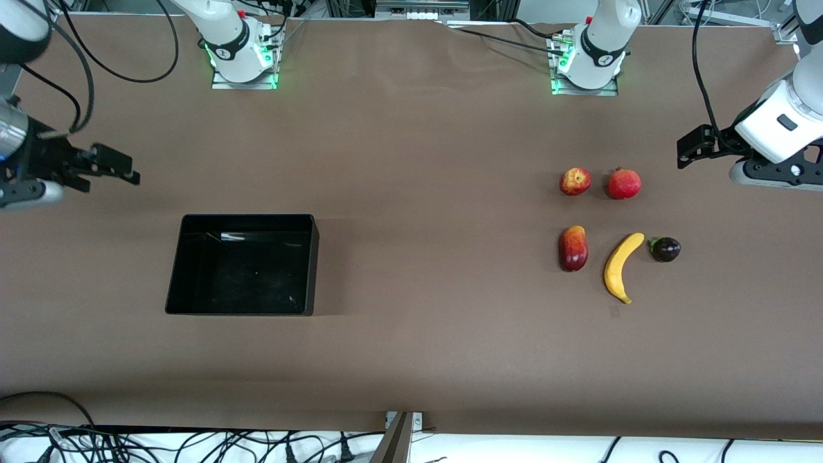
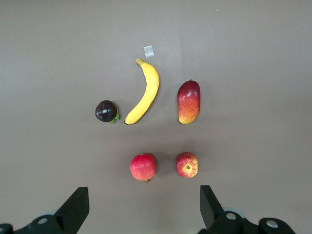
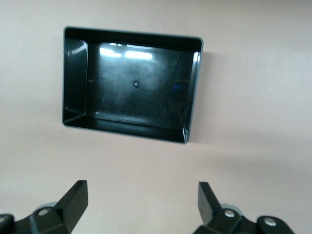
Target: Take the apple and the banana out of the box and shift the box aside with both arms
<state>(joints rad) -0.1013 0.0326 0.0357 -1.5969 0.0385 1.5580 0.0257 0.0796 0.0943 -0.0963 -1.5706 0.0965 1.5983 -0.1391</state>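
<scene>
Setting: robotics lab.
Evidence: two white arms bolted to metal base plates with green lights, on a brown-covered table.
Surroundings: loose black cables along the table edge; aluminium framing near the bases.

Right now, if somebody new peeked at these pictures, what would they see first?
Probably the big black box, empty, sitting toward the right arm's end of the table. Next, the bright fruits toward the left arm's end: an apple and a pomegranate, and nearer the front camera a mango, a banana and a dark mangosteen. The left gripper and right gripper hang open, holding nothing.
</scene>
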